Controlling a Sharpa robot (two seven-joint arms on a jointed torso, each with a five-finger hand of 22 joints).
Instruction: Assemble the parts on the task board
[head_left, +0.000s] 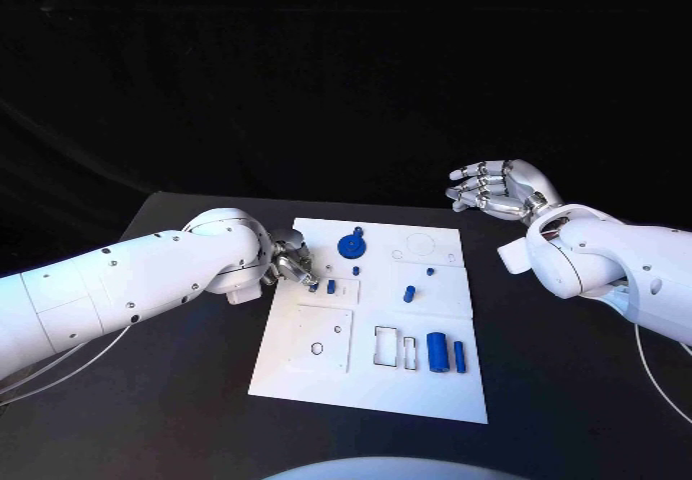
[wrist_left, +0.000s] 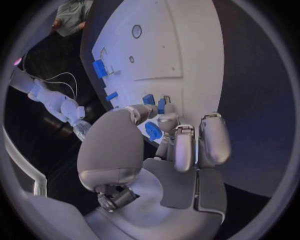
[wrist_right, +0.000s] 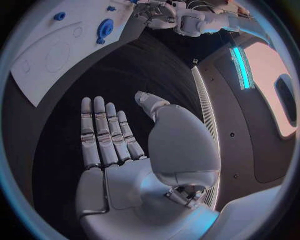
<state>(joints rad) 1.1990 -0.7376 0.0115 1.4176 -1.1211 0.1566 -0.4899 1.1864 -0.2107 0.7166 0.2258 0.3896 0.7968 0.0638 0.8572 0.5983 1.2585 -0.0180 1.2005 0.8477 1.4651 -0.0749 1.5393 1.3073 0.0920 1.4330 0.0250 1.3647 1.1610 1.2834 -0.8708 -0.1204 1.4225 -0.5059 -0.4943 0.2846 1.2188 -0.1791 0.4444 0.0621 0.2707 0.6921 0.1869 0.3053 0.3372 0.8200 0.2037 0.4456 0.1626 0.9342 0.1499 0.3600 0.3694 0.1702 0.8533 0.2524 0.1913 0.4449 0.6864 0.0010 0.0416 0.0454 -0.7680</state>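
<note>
**Now: left hand at the board's edge, right hand raised**

The task board (head_left: 378, 330) lies in the middle of the black surface (head_left: 577, 380). The left hand (head_left: 289, 262) reaches over its left edge, fingers (wrist_left: 185, 145) curled down beside a small blue part (head_left: 330, 286); whether they grip it, I cannot tell. The right hand (head_left: 498, 190) hovers beyond the board's far right corner, fingers (wrist_right: 100, 130) loosely curled and close together, holding nothing.

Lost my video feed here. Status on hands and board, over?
Left hand at the task board's left edge, fingers on a small blue part; grip unclear. Right hand part open, off the board. Nothing in the way.
</note>
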